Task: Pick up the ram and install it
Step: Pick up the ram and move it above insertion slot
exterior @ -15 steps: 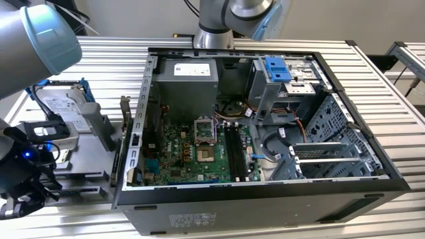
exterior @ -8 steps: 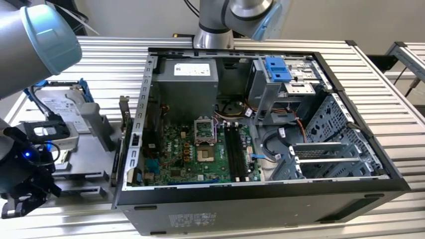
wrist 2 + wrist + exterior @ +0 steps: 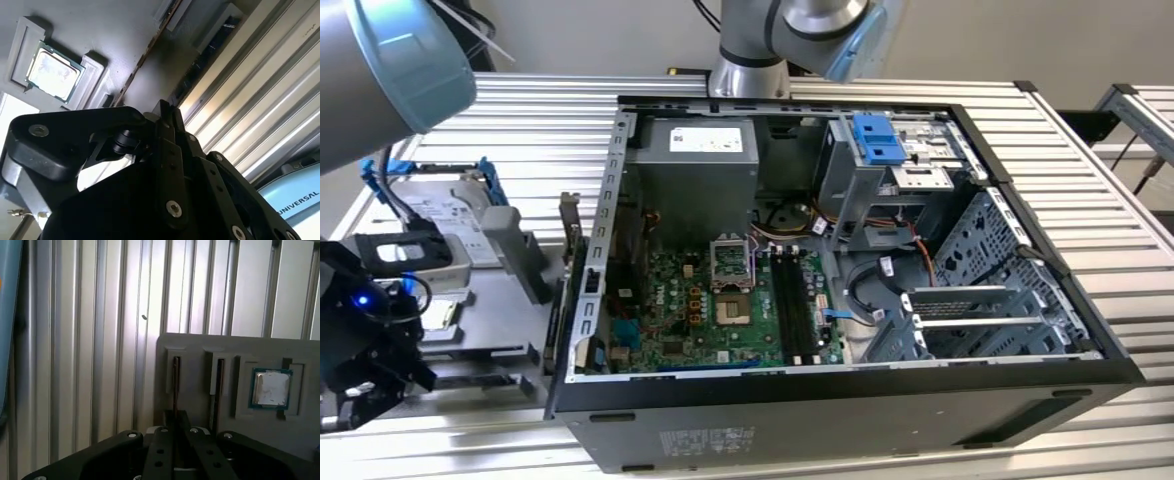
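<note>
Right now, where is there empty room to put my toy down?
The bare slatted table on the exterior view's right of the computer case, and the slats between the grey tray and the arm's base. It is crowded inside the case and on the tray, where the hard drive sits and the gripper hangs.

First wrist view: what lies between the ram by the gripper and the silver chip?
In the first wrist view, a second tray slot, seemingly holding another stick, separates ram from chip.
</note>
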Controlling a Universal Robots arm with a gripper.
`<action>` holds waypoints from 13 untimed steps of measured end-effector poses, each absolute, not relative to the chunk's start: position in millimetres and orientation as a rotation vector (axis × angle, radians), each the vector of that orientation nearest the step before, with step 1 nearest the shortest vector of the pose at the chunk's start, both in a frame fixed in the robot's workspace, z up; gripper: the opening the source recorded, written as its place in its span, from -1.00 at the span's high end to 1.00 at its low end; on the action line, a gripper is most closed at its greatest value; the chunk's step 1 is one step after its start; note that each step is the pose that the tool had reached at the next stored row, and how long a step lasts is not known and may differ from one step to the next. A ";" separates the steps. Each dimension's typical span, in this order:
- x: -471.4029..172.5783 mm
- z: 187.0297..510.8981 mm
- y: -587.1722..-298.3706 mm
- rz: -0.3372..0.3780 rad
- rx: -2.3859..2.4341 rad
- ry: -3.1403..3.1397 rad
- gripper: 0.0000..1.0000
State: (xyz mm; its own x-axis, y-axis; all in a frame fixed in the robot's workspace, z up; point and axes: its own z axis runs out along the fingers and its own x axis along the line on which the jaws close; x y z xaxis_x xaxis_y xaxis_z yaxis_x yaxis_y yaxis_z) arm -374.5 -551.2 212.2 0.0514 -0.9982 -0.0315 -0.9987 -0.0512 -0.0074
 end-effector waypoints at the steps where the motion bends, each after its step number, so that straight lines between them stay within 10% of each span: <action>1: -374.5 215.7 -551.2 0.028 -2.258 2.145 1.00; 13: -374.5 239.0 -551.1 0.028 -2.257 2.145 1.00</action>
